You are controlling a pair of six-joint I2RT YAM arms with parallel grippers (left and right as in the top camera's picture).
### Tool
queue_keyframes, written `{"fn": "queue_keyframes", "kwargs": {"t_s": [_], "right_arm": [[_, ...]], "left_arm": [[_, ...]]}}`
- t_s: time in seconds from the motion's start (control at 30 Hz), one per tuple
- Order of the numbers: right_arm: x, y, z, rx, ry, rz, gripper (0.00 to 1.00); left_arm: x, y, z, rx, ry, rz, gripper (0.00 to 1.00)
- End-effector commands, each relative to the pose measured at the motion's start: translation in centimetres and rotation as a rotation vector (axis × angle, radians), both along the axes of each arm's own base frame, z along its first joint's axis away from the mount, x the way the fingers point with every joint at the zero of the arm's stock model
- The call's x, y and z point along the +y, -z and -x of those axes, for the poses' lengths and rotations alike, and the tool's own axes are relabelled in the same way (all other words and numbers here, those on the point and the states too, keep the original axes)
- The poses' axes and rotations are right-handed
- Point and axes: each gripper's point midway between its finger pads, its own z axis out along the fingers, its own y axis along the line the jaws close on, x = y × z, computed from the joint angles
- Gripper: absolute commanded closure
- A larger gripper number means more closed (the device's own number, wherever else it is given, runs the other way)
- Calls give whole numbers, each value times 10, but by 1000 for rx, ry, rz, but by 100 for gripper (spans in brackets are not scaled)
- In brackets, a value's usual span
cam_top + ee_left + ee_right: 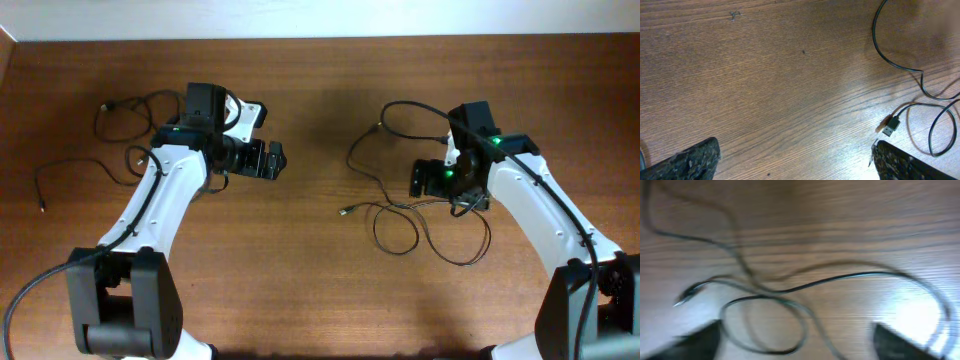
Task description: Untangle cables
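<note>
Overhead, cables: the cables lie in two groups on the worktop (pixel 320 290). A right tangle (pixel 395 205) of crossing loops sits under and beside the right arm, and the left cables (pixel 130 100) are spread loosely near the far left corner.
Overhead, left gripper (pixel 272 160): it hovers over bare wood between the two groups, jaws spread, holding nothing.
Overhead, right gripper (pixel 418 180): it is low over the right tangle; the jaw state is hard to read from here.
Left wrist, jaws: both fingers (pixel 690 162) sit at the lower corners, wide apart, with only wood grain between them.
Left wrist, cable end: a USB plug (pixel 891 125) lies just beside the right-hand finger, its cord curling away in a loop.
Right wrist, jaws: they stand apart and are not clamped on anything visible. The view is blurred.
Right wrist, cable: a loop and a crossing strand of the right tangle lie between and just ahead of the fingers.
Risk, double pinch: strands overlap where the right jaws point, so closing there could catch two cords and pull the knot tighter.
Risk, dragging: nothing pins the far end, so the whole tangle may slide instead of separating.
Risk, miss: the cords are thin and flat on the wood, so the jaws may close over them and grip nothing.
</note>
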Motion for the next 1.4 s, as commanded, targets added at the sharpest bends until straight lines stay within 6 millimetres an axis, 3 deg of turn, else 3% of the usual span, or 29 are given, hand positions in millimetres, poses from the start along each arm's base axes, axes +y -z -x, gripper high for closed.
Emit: {"fn": "queue_keyframes", "kwargs": {"t_s": [0.0, 0.03, 0.17, 0.23, 0.27, 0.4, 0.57, 0.7, 0.77, 1.0, 1.13, 1.37], "right_arm": [[28, 5, 14, 52, -45, -105, 81], [31, 6, 16, 57, -53, -103, 95], [42, 13, 24, 112, 92, -116, 94], [47, 19, 21, 107, 172, -137, 48], [51, 24, 18, 93, 202, -152, 42], [60, 36, 10, 62, 313, -203, 36], [72, 43, 0, 18, 403, -266, 36], [82, 43, -12, -40, 385, -287, 58], [83, 43, -11, -45, 382, -277, 60], [92, 48, 6, 13, 353, -258, 56], [117, 39, 24, 121, 291, -399, 45], [76, 55, 11, 8, 379, -166, 51]], "left_arm": [[-3, 4, 2, 18, -2, 21, 1], [-3, 4, 2, 19, -2, 21, 1], [-3, 4, 2, 18, -2, 20, 1], [-3, 4, 2, 19, -2, 20, 1], [-3, 4, 2, 19, -2, 20, 1], [-3, 5, 3, 21, -2, 20, 1], [-3, 5, 2, 17, -2, 20, 1], [-3, 5, 2, 18, -2, 20, 1], [-3, 5, 2, 17, -2, 20, 1], [-3, 5, 2, 18, -2, 20, 1], [-3, 5, 2, 17, -2, 20, 1], [-3, 5, 2, 18, -2, 20, 1]]}}
